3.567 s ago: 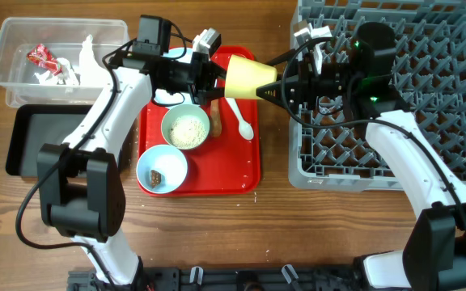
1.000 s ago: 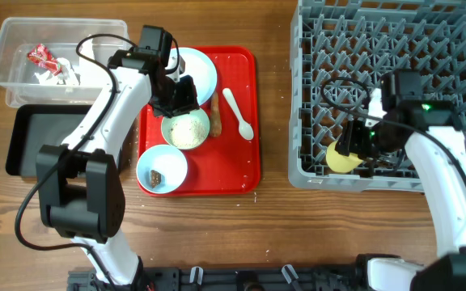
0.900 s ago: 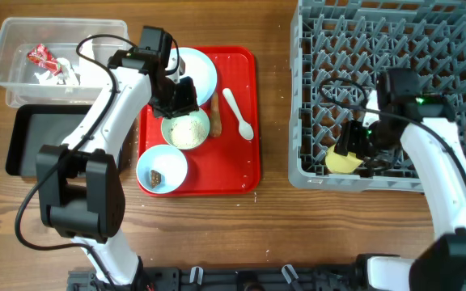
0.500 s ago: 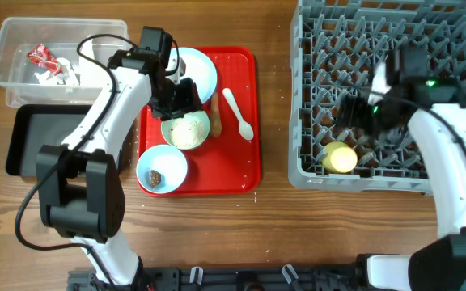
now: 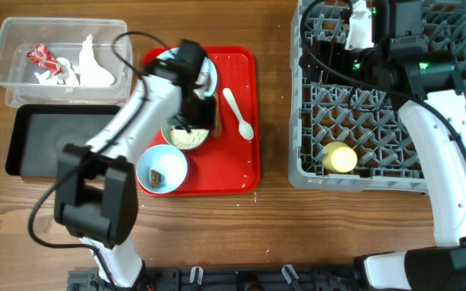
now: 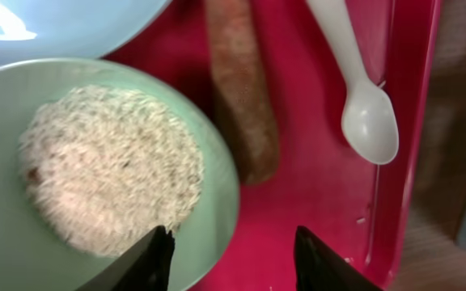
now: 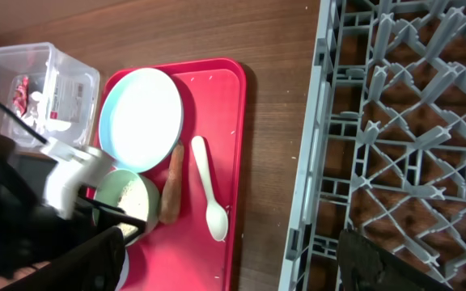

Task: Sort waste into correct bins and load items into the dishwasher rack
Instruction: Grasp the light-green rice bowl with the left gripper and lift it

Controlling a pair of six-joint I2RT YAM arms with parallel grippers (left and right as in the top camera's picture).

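Since the earlier view the right arm has drawn away from the yellow cup [image 5: 340, 157], and the left claw [image 6: 233, 259] has shifted to the rice bowl's [image 6: 6, 226] spoon-side edge.

One dishwasher rack [image 5: 338, 105] lies under the right claw [image 7: 231, 242], its near wall between the spread fingers. That claw is wide open and grips nothing; the cup lies on its side among the pegs, well apart from it.

One red tray [image 5: 237, 166] sits under the left claw on the bench [image 5: 273, 226]. One clear tub [image 5: 14, 40] and one black tray [image 5: 55, 153] stand well off to that claw's outer side. One plate [image 7: 140, 119] lies just beyond it.

Of the two bowls, the rice bowl has its rim between the left claw's fingers, one fingertip over the rice [image 6: 112, 170], the other over bare tray. This claw is partly open and holds nothing; whether it touches the rim I cannot tell. The second bowl [image 5: 162, 168], near behind the claw, holds a small dark scrap.

One spoon [image 6: 368, 121] lies ahead of the outer finger; one brown stick [image 6: 241, 97] lies between spoon and rice bowl.

One wrapper [image 5: 40, 56] and one tissue [image 5: 91, 65] are in the tub.
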